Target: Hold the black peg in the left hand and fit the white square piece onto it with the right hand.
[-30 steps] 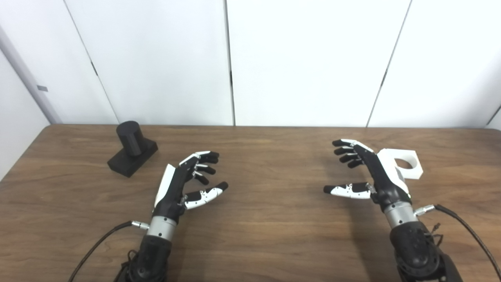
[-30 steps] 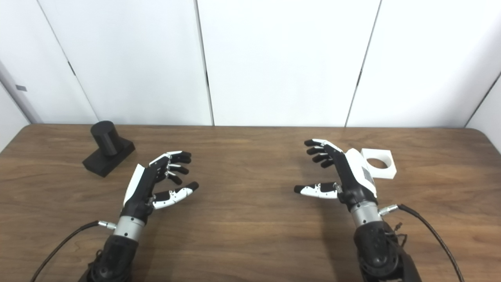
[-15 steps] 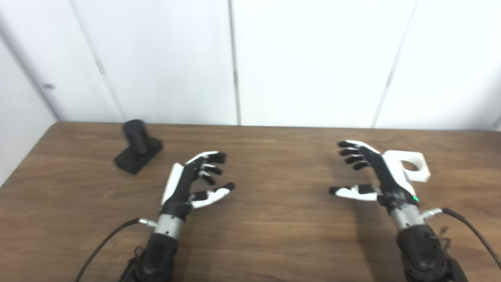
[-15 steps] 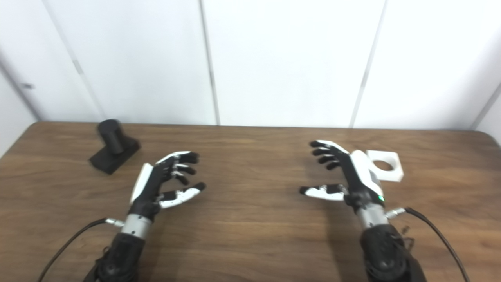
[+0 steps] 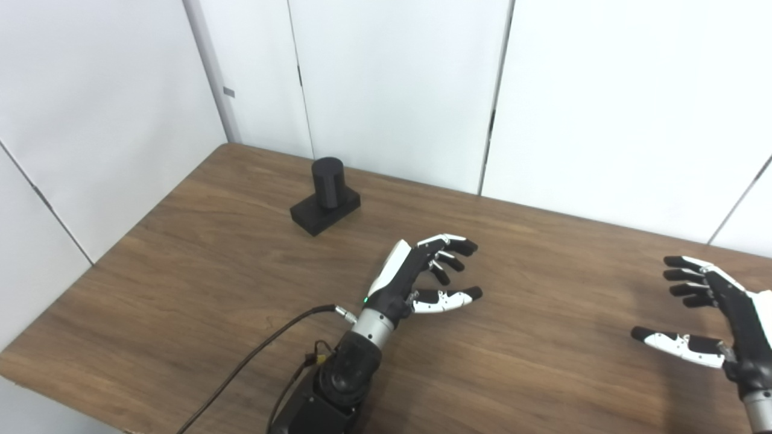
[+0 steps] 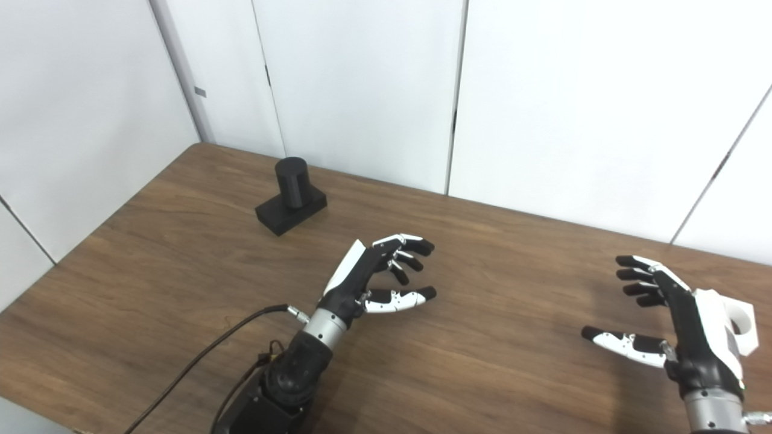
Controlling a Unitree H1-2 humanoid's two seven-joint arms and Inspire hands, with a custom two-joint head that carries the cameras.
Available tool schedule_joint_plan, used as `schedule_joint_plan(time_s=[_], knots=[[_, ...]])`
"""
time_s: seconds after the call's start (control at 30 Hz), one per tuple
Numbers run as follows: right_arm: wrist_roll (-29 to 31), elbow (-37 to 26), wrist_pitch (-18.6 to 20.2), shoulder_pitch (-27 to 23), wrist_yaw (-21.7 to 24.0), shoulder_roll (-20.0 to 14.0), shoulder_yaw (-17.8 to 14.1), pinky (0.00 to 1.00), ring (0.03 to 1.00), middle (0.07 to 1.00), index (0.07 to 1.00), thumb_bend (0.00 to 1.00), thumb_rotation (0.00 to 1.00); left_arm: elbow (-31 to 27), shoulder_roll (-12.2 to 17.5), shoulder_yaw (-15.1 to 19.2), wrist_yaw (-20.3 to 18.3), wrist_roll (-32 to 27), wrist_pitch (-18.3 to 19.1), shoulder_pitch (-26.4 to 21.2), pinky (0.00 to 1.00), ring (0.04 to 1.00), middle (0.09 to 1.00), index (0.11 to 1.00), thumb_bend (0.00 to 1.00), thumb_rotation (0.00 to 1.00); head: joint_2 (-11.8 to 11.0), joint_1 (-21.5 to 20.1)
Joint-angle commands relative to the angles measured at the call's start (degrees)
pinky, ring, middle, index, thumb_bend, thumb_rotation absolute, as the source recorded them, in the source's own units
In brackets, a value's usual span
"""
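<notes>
The black peg [image 5: 328,182], a short cylinder on a black block base, stands upright at the table's far left. My left hand [image 5: 422,277] hovers open over the table's middle, well short of the peg and to its right, holding nothing. My right hand [image 6: 675,322] is open at the right edge of the picture, fingers spread. The white square piece [image 6: 742,328] with its round hole lies on the table just behind the right hand, mostly hidden by it; in the left eye view it is out of the picture.
The wooden table [image 5: 199,283] has its left edge and far left corner in view, against white wall panels [image 5: 386,84]. A black cable [image 5: 253,361] runs from my left wrist toward the table's front edge.
The whole picture has swung left, so the camera has turned; the peg now sits nearer the middle and the right hand at the frame's edge. Both hands stay open with the same pose.
</notes>
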Motion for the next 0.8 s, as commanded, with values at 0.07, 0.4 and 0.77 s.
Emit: schedule_joint_plan(time_s=[0.07, 0.4, 0.77], knots=[[0.88, -2.39, -1.00, -1.00, 0.02, -0.43, -0.63, 0.61, 0.662, 0.707, 0.743, 0.69, 0.00, 0.00, -0.42, -0.51, 1.75, 1.64, -1.18, -2.06, 0.50, 0.650, 0.723, 0.706, 0.72, 0.14, -1.55, 0.82], [1.09, -3.84, 0.12, -0.21, 0.58, 0.08, -0.76, 0.56, 0.640, 0.703, 0.726, 0.71, 0.00, 2.30, -0.76, -1.46, 3.21, 2.21, -2.98, -1.96, 0.47, 0.633, 0.703, 0.696, 0.71, 0.14, -3.48, 1.35], [0.68, -5.00, 1.98, -0.28, 1.53, 0.19, -0.31, 0.57, 0.654, 0.705, 0.729, 0.71, 0.00, 1.01, -0.38, -1.66, 3.14, 2.74, -1.48, -1.86, 0.49, 0.637, 0.712, 0.685, 0.72, 0.14, -3.73, 1.09]])
